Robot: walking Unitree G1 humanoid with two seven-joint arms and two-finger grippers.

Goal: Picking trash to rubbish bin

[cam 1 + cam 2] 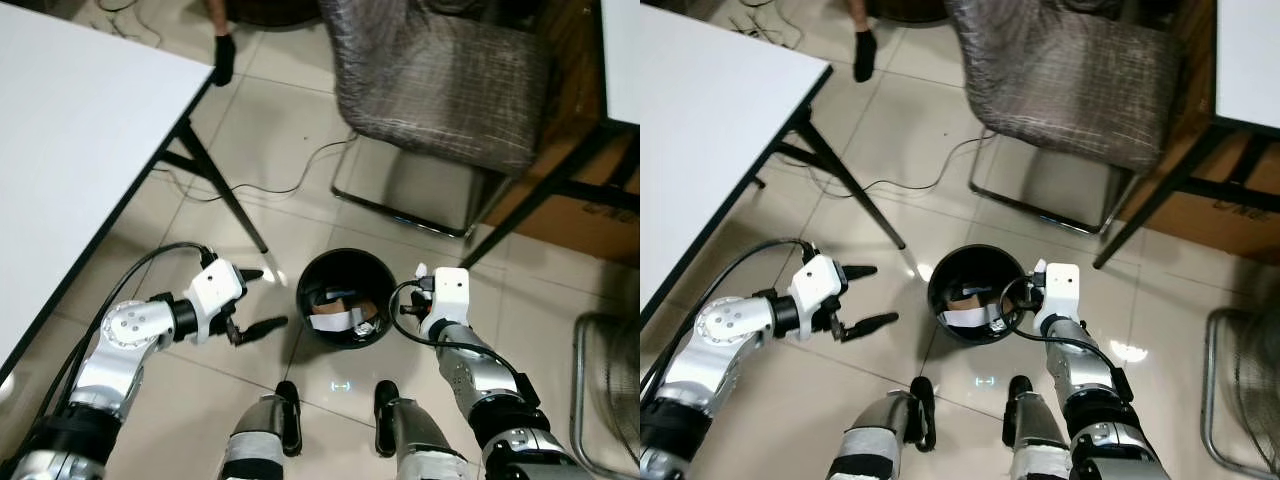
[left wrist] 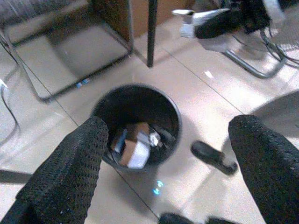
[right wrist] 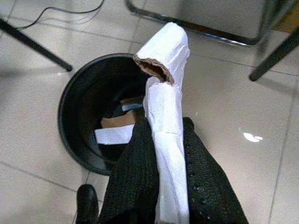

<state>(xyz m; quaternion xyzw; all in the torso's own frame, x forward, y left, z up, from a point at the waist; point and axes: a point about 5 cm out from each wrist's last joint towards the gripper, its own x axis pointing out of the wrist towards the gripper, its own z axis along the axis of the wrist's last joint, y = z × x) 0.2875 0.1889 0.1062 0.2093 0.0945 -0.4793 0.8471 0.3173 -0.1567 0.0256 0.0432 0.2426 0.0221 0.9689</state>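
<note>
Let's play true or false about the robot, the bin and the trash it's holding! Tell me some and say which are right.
1. The right gripper is shut on a strip of white card. True.
2. The black bin has nothing in it. False: paper and card scraps lie inside.
3. The left gripper is open and holds nothing. True.
4. The bin stands on top of the white table. False: it stands on the tiled floor, between the two grippers.
5. A grey chair stands beyond the bin. True.
</note>
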